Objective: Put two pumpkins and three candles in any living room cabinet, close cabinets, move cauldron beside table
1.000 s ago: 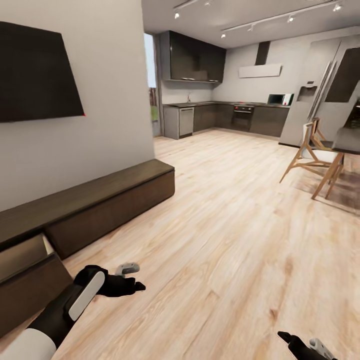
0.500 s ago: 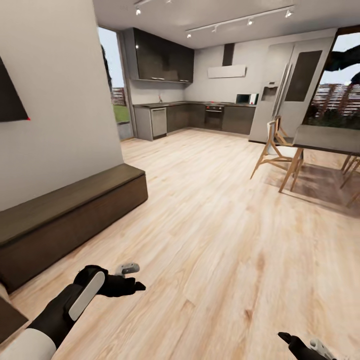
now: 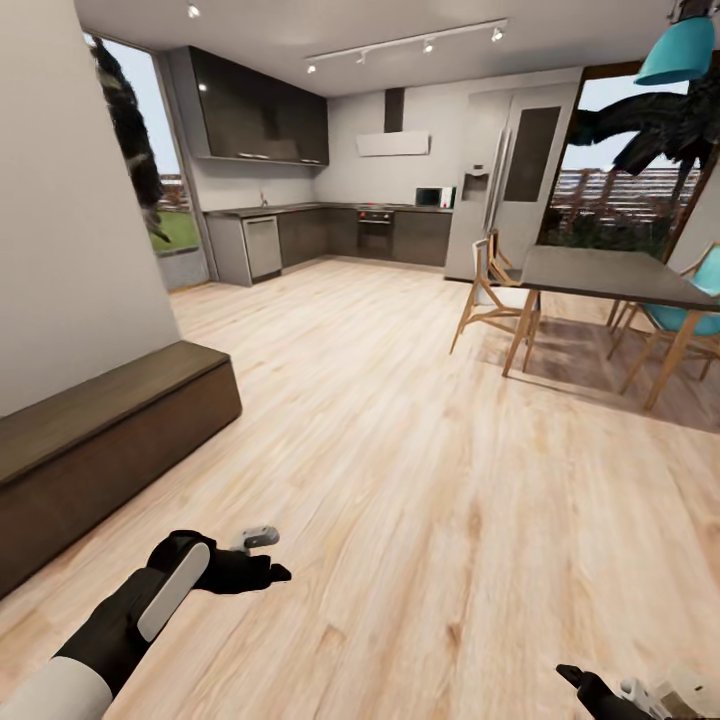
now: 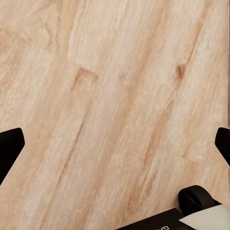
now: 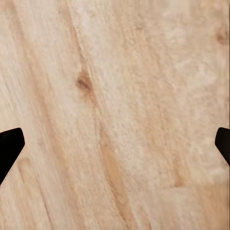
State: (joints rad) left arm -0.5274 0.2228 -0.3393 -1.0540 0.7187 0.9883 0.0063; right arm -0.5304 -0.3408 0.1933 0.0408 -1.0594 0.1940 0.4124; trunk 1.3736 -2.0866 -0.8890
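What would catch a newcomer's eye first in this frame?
Probably the wide pale wood floor running back to the dark kitchen units. At the right stands a dark dining table with wooden chairs, a teal lamp above it. The long dark brown cabinet lies along the left wall, with the left gripper low in front.

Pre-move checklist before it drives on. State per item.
1. Left gripper empty, fingers spread over bare floor: ok.
2. Right gripper empty, fingers spread: ok.
3. Cabinet visible stretch shows closed fronts: ok; its far left is out of frame: cannot tell.
4. Wooden floor ahead free of obstacles: ok.
5. Dining table and chairs off to the right, apart from both arms: ok.
6. Pumpkins, candles, cauldron located: cannot tell.
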